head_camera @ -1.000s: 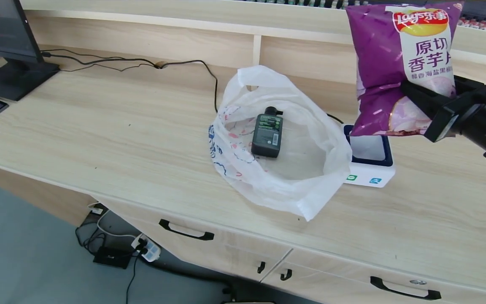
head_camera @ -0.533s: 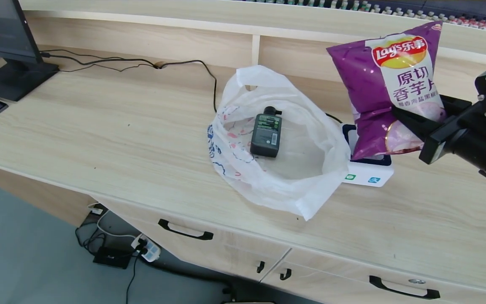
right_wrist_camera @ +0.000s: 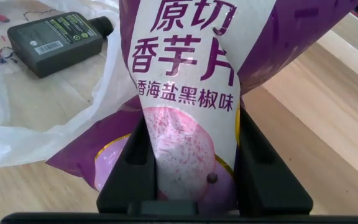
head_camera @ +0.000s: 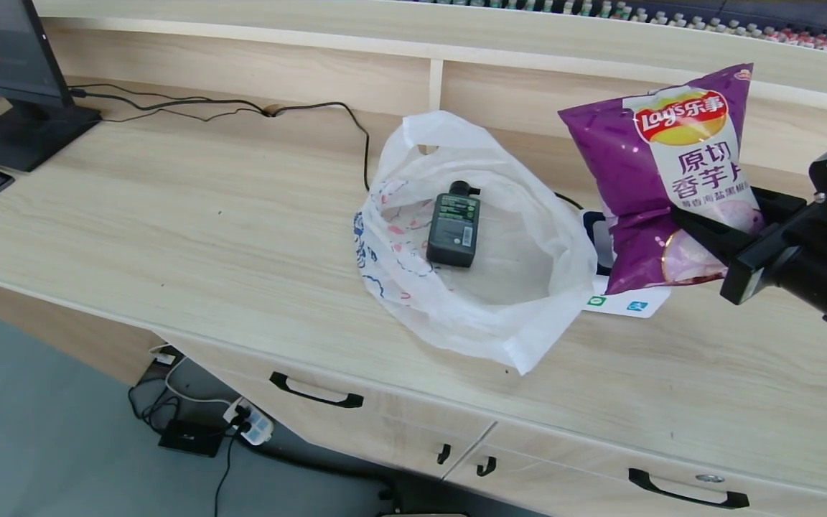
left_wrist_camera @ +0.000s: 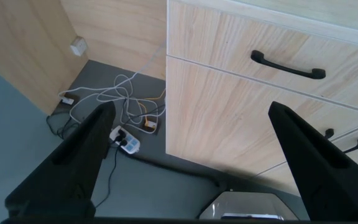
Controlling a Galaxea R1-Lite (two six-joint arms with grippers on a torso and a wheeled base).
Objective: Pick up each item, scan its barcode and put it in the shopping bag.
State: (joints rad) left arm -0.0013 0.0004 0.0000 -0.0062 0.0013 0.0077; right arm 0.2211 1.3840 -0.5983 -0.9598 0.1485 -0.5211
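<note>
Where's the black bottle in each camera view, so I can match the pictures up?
Head view: bottle lies inside the shopping bag, mid-picture.
Right wrist view: bottle lies on the shopping bag, beyond the chip bag.
Left wrist view: drawer fronts and floor cables.
Shared landmarks: shopping bag (head, right wrist); long drawer handle (head, left wrist).

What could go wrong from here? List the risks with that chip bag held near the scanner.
1. The right end effector pinches the chip bag only near its bottom; the tall top could tip or slip.
2. Its lower edge hangs close to the scanner and the shopping bag rim; a sideways move might nudge the scanner or fold that rim shut over the bottle.
</note>
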